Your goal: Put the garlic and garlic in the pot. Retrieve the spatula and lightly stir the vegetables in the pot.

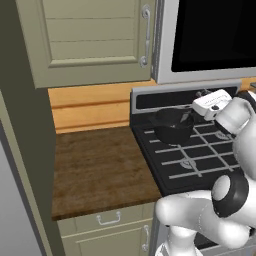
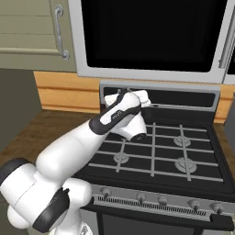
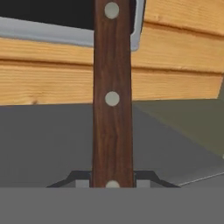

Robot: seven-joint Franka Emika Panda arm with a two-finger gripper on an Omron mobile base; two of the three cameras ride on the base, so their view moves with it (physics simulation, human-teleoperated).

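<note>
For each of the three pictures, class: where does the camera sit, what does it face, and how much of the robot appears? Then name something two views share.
Left base view: behind the arm's left, looking forward and down at the counter, stove and pot; arm at lower right.
Right base view: behind the arm's right, facing the stove and microwave; arm at lower left.
Hand view: on the hand, looking along the spatula handle in the shut gripper.
Both base views share stove and arm.
</note>
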